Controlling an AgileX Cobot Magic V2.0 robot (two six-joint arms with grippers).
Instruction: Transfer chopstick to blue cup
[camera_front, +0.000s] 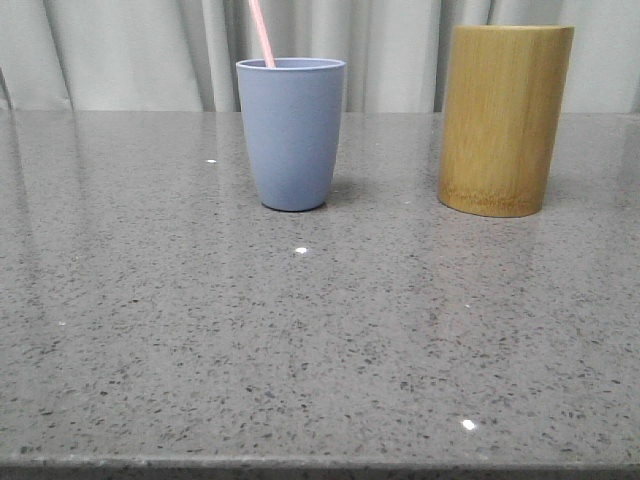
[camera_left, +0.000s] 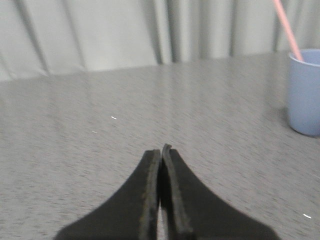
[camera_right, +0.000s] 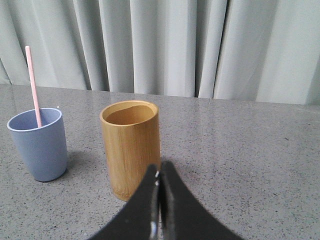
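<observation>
A pale pink chopstick (camera_front: 262, 33) is standing in the blue cup (camera_front: 291, 133), leaning toward the left and poking up past the rim. The cup is sitting on the grey speckled tabletop (camera_front: 320, 340), left of the taller bamboo holder (camera_front: 503, 118), the two well apart. The left tool (camera_left: 161, 155) is hovering low over the tabletop, left of the cup, fingers pressed together and holding nothing. The right tool (camera_right: 158, 175) is pressed together too, hanging just on the near side of the bamboo holder.

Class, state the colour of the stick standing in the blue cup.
Pale pink. The chopstick in the blue cup shows best in the right wrist view.
</observation>
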